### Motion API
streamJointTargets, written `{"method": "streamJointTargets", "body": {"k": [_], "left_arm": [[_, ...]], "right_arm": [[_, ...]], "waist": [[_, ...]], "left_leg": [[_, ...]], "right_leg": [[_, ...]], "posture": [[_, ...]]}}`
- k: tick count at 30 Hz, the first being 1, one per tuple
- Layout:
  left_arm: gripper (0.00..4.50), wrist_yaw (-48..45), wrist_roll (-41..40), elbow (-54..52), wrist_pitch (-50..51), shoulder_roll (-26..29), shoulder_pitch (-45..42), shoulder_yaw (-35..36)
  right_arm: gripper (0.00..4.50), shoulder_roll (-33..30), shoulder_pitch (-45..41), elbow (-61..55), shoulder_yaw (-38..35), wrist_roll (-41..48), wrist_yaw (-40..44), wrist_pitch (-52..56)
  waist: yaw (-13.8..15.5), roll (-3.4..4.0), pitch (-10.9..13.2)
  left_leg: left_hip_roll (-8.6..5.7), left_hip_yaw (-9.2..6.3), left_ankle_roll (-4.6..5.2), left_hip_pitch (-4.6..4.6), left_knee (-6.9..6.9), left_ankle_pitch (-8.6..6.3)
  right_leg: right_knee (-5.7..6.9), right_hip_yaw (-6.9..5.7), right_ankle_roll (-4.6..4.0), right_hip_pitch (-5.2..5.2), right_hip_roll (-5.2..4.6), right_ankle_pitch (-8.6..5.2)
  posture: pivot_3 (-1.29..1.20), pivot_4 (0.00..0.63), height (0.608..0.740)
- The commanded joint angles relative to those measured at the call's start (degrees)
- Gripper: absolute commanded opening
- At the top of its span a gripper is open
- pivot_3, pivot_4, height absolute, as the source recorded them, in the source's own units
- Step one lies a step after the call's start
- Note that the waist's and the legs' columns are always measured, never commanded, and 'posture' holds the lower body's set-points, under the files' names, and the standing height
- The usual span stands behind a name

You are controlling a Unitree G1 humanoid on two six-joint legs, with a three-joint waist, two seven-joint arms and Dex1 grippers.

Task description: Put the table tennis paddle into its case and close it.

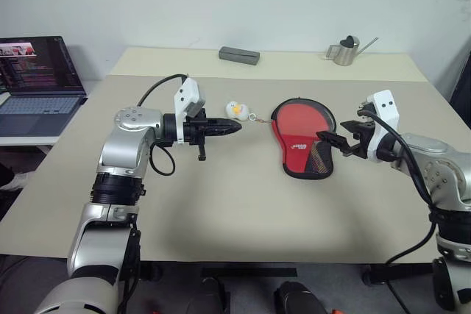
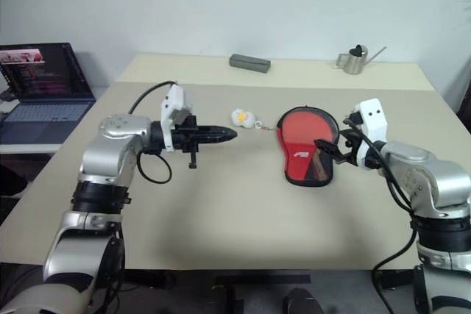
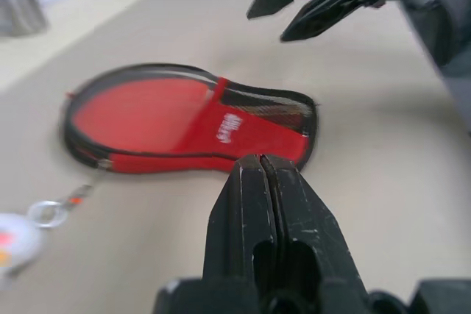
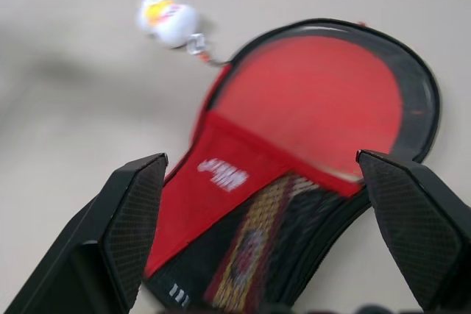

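Observation:
The case (image 1: 302, 145) lies flat right of the table's middle, red side up with its white logo showing. The table tennis paddle sits inside it: the red blade (image 4: 324, 101) fills the round end, and the striped handle (image 4: 254, 248) lies under the black mesh. A white-yellow charm (image 1: 235, 109) rests on the table on a short chain at the case's left rim. My left gripper (image 1: 234, 127) is shut and empty, pointing right, just below the charm and left of the case. My right gripper (image 1: 333, 142) hovers open over the case's right edge near the handle end.
An open laptop (image 1: 37, 79) stands on a side table at the far left. A grey box (image 1: 239, 54) and a small metal watering can (image 1: 346, 51) sit along the back of the beige table (image 1: 243, 211).

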Motion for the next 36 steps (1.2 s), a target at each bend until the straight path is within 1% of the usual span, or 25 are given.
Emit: {"method": "streamJointTargets", "body": {"k": [1,6,11,17,28,31,32,36], "left_arm": [[0.04,4.8,-0.7,-5.1,2.9,0.5,-0.2,0.5],[0.04,7.9,-2.2,-9.9,8.1,1.5,1.9,0.4],[0.04,8.9,-3.6,-12.8,10.0,2.4,3.3,0.3],[0.04,9.4,-4.3,-13.4,10.1,2.7,3.9,-0.2],[0.04,9.1,-4.7,-12.0,8.9,2.7,3.2,-1.2],[0.00,8.9,-4.8,-11.7,8.5,3.0,3.0,-1.4],[0.00,8.9,-4.8,-11.6,8.3,3.0,3.0,-1.5],[0.00,8.9,-4.9,-11.2,7.9,3.3,3.0,-1.6]], "right_arm": [[4.50,1.6,-2.9,3.8,-1.0,-1.7,-1.8,0.2],[4.50,4.1,-4.2,10.5,0.3,-4.9,-2.1,-2.0],[4.50,6.2,-4.7,17.3,2.4,-8.7,-0.8,-6.1],[4.50,8.0,-6.6,25.3,2.6,-11.5,0.7,-10.2],[4.50,10.4,-10.1,35.1,0.5,-12.1,1.8,-10.8],[3.91,9.8,-9.4,34.1,-0.4,-11.6,1.9,-8.4],[3.61,9.5,-9.1,33.5,-0.6,-11.7,2.1,-7.9],[3.61,8.2,-7.4,30.8,-2.5,-10.8,2.6,-4.4]], "waist": [[0.0,0.00,0.0],[0.0,0.00,0.0],[-0.1,0.00,0.0],[-0.2,0.00,0.0],[-0.2,0.00,0.0],[-0.2,0.01,0.0],[-0.2,0.01,0.0],[0.1,0.01,0.0]], "left_leg": [[0.00,0.00,0.00,0.00,0.00,0.00],[0.01,0.03,0.00,-0.02,-0.05,0.00],[0.02,0.06,0.00,0.00,-0.04,0.00],[0.01,0.09,0.00,0.00,-0.04,0.00],[0.02,0.12,0.00,0.01,-0.04,0.00],[0.02,0.12,0.00,0.02,-0.04,0.00],[0.02,0.12,0.00,0.02,-0.04,0.00],[0.01,0.12,0.00,0.02,-0.05,0.00]], "right_leg": [[0.00,0.00,0.00,0.00,0.00,0.00],[-0.02,0.00,-0.01,-0.05,0.00,0.00],[0.00,0.02,-0.01,-0.05,0.01,0.00],[-0.01,0.02,-0.01,-0.05,0.01,0.00],[-0.01,0.00,-0.01,-0.03,0.01,0.01],[-0.01,0.00,-0.02,-0.02,0.01,0.01],[-0.01,0.00,-0.02,-0.02,0.01,0.01],[-0.02,-0.01,-0.02,-0.01,0.01,0.00]], "posture": [[0.00,0.150,0.740],[0.00,0.150,0.740],[0.00,0.150,0.740],[0.00,0.150,0.740],[0.00,0.150,0.740],[0.00,0.150,0.740],[0.00,0.150,0.740],[0.00,0.150,0.740]]}}
